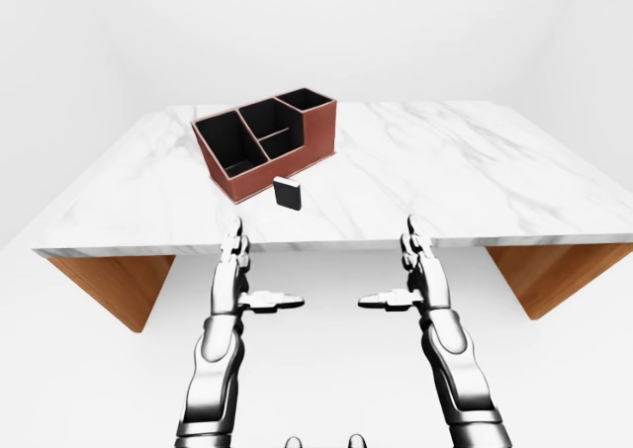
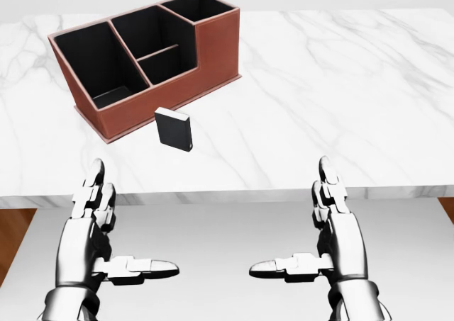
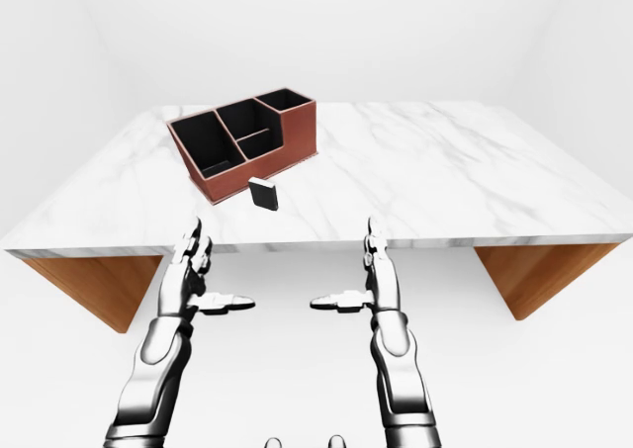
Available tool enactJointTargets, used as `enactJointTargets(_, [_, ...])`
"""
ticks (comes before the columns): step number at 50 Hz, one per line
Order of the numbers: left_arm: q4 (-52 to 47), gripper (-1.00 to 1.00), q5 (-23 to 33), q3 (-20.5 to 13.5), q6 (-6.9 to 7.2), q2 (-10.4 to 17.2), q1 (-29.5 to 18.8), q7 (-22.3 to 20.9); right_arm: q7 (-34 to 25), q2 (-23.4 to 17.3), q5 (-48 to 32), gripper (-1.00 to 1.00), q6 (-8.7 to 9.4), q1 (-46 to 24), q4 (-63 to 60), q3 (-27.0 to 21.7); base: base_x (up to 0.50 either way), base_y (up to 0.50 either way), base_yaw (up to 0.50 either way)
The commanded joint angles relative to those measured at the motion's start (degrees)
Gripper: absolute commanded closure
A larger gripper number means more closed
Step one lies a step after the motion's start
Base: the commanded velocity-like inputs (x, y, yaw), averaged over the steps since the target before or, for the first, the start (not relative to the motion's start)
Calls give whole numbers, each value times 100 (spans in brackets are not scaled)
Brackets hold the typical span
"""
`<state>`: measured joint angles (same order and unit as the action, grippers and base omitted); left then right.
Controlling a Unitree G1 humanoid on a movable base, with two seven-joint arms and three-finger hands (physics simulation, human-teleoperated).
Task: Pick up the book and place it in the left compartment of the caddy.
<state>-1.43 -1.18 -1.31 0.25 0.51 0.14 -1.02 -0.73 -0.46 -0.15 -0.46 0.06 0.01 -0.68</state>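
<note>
Head view: marble table [image 2: 355,87] fills the upper half, its near edge running across mid-frame. Caddy [image 2: 145,55], reddish-brown with black interior, sits on the table at about 11 o'clock from frame centre, turned at an angle to the table edge. Its compartments: one large bay at the view's left end, a middle section split in two by a low divider, and a taller square bin at the view's right end. All bays look empty as far as visible. Book [image 2: 174,130], small and black, stands upright on the marble just beside the caddy's lower wall, at roughly 6 o'clock from the caddy; whether it touches the wall cannot be told. Left hand [image 2: 99,236] is at 7 o'clock in the frame, below the table edge, fingers spread and pointing up, thumb extended toward frame centre, holding nothing. Right hand [image 2: 330,236] is at 5 o'clock, mirrored pose: fingers spread, thumb extended inward, holding nothing. Both hands are well apart from the book. Eye views show wooden table supports [image 1: 114,285] under each end of the slab.
</note>
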Motion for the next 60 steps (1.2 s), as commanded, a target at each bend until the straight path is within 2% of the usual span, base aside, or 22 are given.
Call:
enactJointTargets(1, [-402,-100,-381,-347,156,130,-25,-201,-107,-86,-65,-100,-80,84,-151,-151,0,0,0])
enactJointTargets(2, [-406,-100,-383,-349,159,130,-24,-201,-107,-86,-66,-100,-82,84,-150,-154,0,0,0])
enactJointTargets(3, [-522,-100,-499,-423,310,129,-43,-162,-73,-73,-60,-100,-139,96,-183,-176,0,0,0])
enactJointTargets(5, [-651,-100,-655,-476,414,165,-41,-228,-72,-57,-68,-100,-123,95,-203,-146,0,0,0])
enactJointTargets(6, [-707,-100,-642,-471,405,175,-16,-245,-45,-57,-133,-100,-84,102,-245,-116,0,0,0])
enactJointTargets(8, [-809,-100,-661,-500,475,177,-4,-227,-46,-46,-137,-100,-46,121,-316,-98,0,0,0])
enactJointTargets(13, [-1025,-100,-692,-514,475,172,70,-275,-37,-44,-222,-100,59,191,-502,-63,0,0,0])
enactJointTargets(17, [-1425,-100,-880,-688,475,206,72,-245,-57,-39,-245,-100,245,320,-890,-62,0,0,0])
enactJointTargets(23, [-1459,-100,-1133,-978,475,318,-122,-150,-67,-30,-254,-100,257,341,-957,-67,0,0,0])
enactJointTargets(25, [-1489,-100,-1282,-1147,475,395,-214,-92,-66,-31,-273,-100,317,377,-1068,-63,0,0,0])
enactJointTargets(30, [-1568,-100,-1440,-1263,475,482,-275,-41,-69,-34,-281,-100,336,410,-1128,-83,0,0,0])
enactJointTargets(37, [-1235,-100,-1509,-1385,475,546,-323,-92,-34,-8,-370,-100,546,496,-1500,-29,0,0,0])
enactJointTargets(54, [-1137,-100,-1631,-1466,475,652,-397,-18,-15,-12,-945,-100,546,1279,-4517,700,0,0,0])
enactJointTargets(60, [-1179,-100,-1691,-1523,475,683,-410,9,20,-66,-1055,-100,546,1406,-5039,816,0,0,0])
